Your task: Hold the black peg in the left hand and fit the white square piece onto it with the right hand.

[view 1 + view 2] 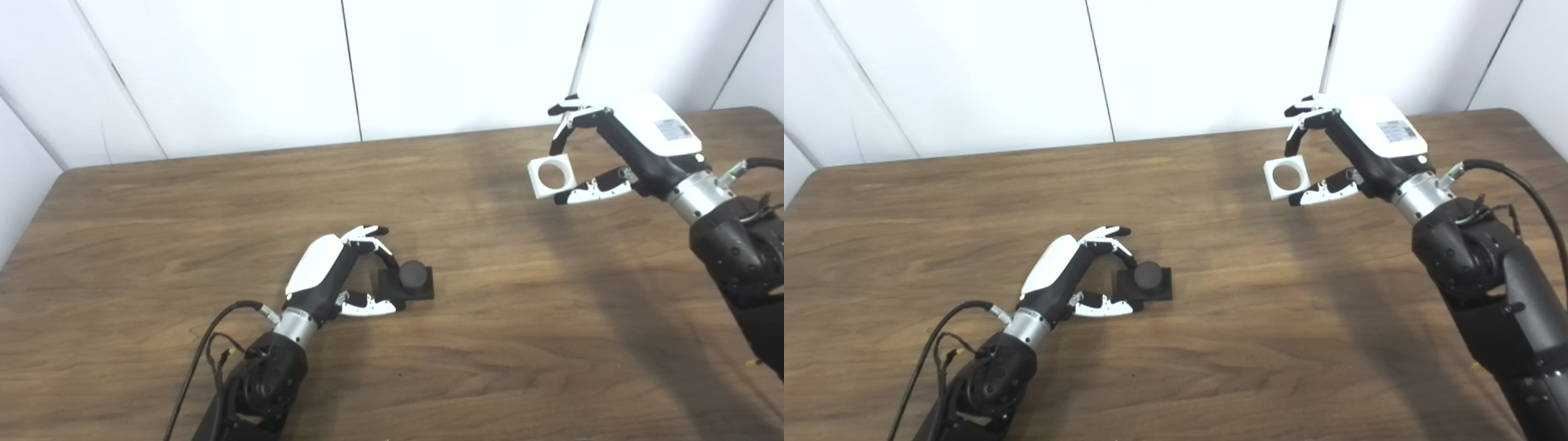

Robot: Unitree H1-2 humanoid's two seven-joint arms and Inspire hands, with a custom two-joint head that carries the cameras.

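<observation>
1. Nearest the camera, the left arm comes in at about 7 o'clock, its dark forearm trailing a black cable [202,349] that loops over the brown wood-grain table [153,245].
2. The left robot hand [343,269] lies low on the table just left of centre, fingers above and thumb below curled around the left edge of the black peg [409,280]. They sit against the peg's flat square base, but whether they truly grip it or only cup it cannot be told.
3. The black peg stands on the table at the hand's 3 o'clock: a short round post rising upright from a square black plate, resting flat on the wood.
4. The right arm enters at about 4 o'clock, a thick black limb with a cable arching off its wrist, and reaches up and to the left.
5. The right robot hand [1344,156] is raised clear of the table, pinching the white square piece [1287,177] between its fingers at the top and its thumb along the lower right edge. The piece is a white frame with a round hole through it, tilted, held well apart from the peg at the peg's 2 o'clock.
6. Beyond it, the table's far edge and rounded corners meet plain white wall panels [459,61] divided by thin dark seams.
</observation>
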